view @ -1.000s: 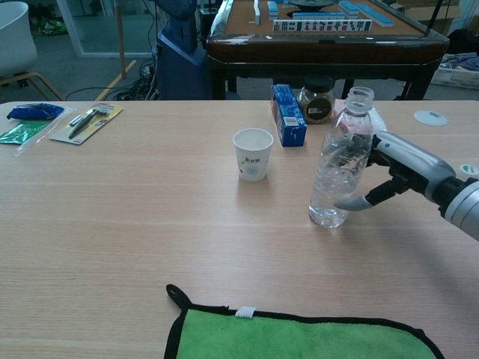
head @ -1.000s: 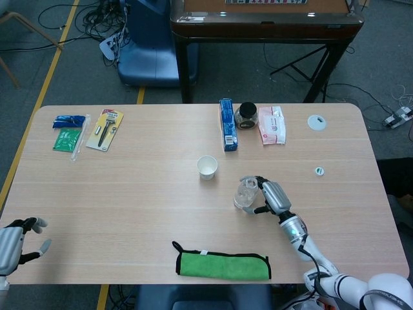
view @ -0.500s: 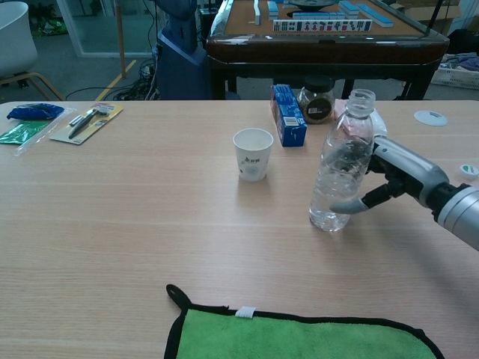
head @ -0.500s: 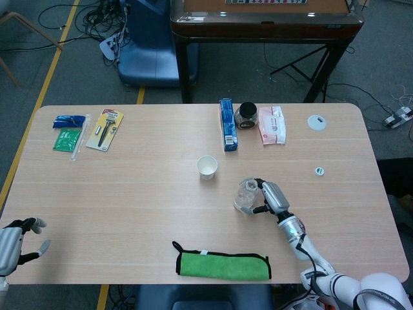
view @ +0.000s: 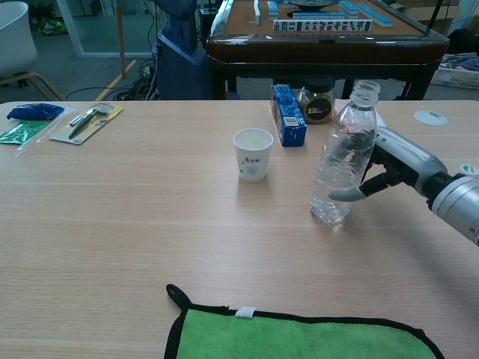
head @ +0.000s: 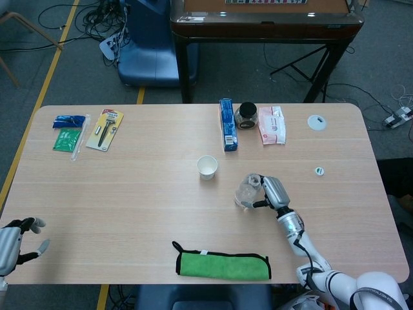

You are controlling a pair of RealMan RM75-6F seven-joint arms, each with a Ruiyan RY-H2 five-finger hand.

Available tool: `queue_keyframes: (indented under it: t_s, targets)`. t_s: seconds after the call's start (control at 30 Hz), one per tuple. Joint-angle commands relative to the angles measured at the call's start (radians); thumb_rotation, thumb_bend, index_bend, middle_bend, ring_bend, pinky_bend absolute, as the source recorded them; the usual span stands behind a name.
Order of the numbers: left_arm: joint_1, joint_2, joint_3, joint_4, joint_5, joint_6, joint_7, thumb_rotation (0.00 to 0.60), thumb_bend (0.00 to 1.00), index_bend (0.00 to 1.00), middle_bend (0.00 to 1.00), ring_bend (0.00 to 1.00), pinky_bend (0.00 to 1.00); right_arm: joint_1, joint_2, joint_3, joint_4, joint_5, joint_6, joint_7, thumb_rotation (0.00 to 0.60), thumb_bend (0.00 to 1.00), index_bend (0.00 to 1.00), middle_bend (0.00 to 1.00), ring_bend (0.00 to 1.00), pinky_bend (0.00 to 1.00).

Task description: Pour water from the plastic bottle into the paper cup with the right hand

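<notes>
Plastic bottle [view: 343, 161] upright, right hand [view: 391, 166] wrapped round it

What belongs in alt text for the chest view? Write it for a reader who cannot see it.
The robot's right hand grips an uncapped clear plastic bottle, upright, slightly tilted, on a wooden table. An empty paper cup stands apart to its left. A green cloth lies at the near edge.

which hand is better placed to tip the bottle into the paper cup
Right. The right hand already grips the plastic bottle, which stands just beside the paper cup. The left hand sits at the table's near-left corner, holding nothing.
</notes>
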Motion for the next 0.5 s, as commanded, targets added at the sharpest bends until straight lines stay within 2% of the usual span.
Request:
queue_keyframes:
  t_s: [0.03,0.5]
  targets:
    - [-0.001,0.0,0.0,0.0,0.0,-0.001,-0.001,0.6,0.22,0.45,0.52,0.44,0.61,0.023,0.012,0.024,-0.002,0.013,-0.003,-0.089,0.6,0.1,0.58,0.6,0.51,0.53]
    - [-0.002,0.006,-0.005,-0.006,0.001,0.0,-0.017,0.6,0.22,0.45,0.52,0.44,0.61,0.129,0.057,0.112,-0.03,0.111,-0.107,-0.457,0.6,0.1,0.58,0.6,0.52,0.55]
